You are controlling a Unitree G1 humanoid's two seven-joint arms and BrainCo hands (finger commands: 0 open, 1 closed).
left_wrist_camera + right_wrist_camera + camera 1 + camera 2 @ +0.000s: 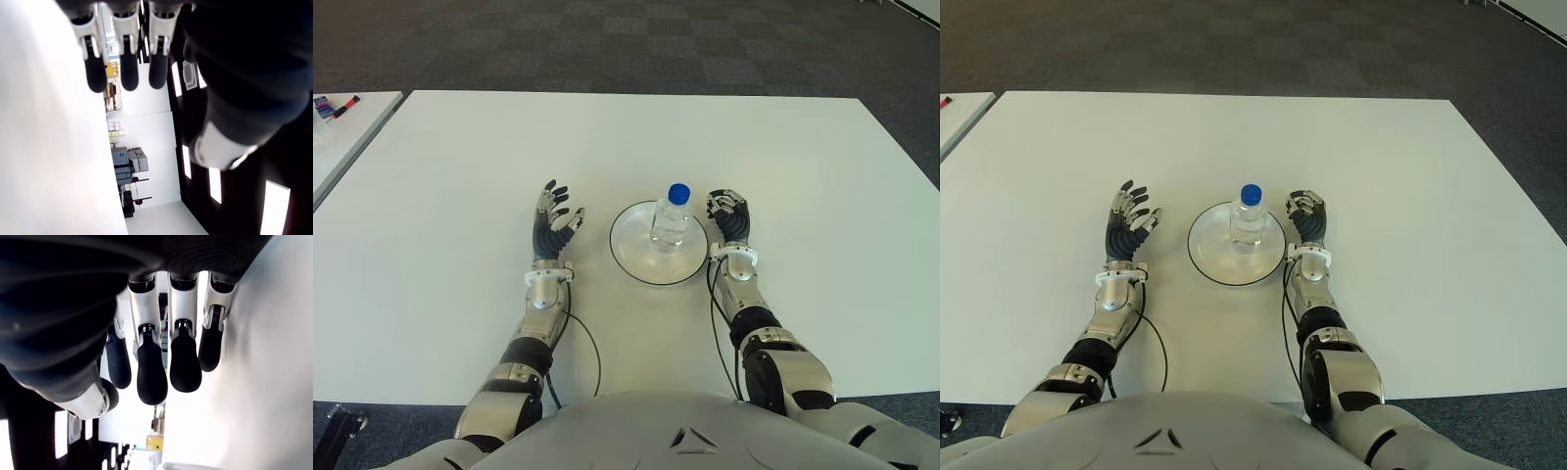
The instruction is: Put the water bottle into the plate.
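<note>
Right hand (pixel 728 217) empty, water bottle (pixel 672 217) just beside

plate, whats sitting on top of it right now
One clear water bottle with a blue cap stands upright on the white plate, free of both hands. The patch of plate under its base is covered.

Bright, even overhead light on the white table (pixel 460 196); faint shadows; wrist views blown out, fingers blurred close-up
</note>
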